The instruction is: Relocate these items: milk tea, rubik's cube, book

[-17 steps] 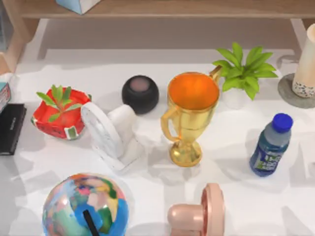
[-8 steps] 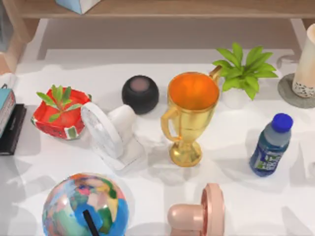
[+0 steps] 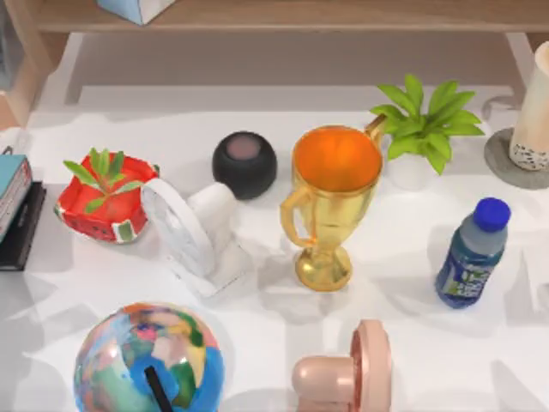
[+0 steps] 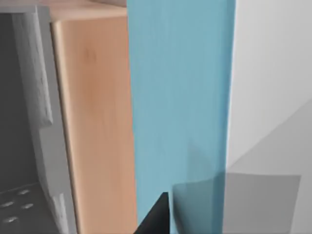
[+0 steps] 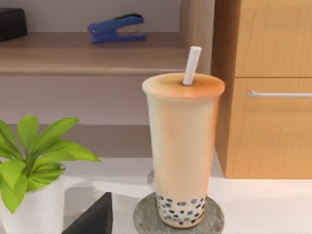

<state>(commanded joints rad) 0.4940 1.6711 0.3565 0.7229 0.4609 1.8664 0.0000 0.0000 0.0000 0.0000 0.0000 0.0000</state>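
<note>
- Top view: the book [image 3: 12,190] sits at the table's left edge over a black slab [image 3: 24,230]; the milk tea [image 3: 533,107] stands on a grey coaster [image 3: 506,163] at the right edge
- Left wrist view: the book's teal cover [image 4: 180,107] sits close against my camera beside a wooden panel [image 4: 95,122]; I cannot tell my left hand's grip
- Right wrist view: the milk tea [image 5: 183,146] stands upright on its coaster [image 5: 146,217] ahead of my right arm, beside a potted plant [image 5: 34,170]; I cannot tell that grip either

The book [image 3: 12,193] sits at the table's [image 3: 257,343] far left, atop a slab [image 3: 24,230]; the milk tea [image 3: 533,112] stands on a coaster [image 3: 506,163] at far right.
</note>
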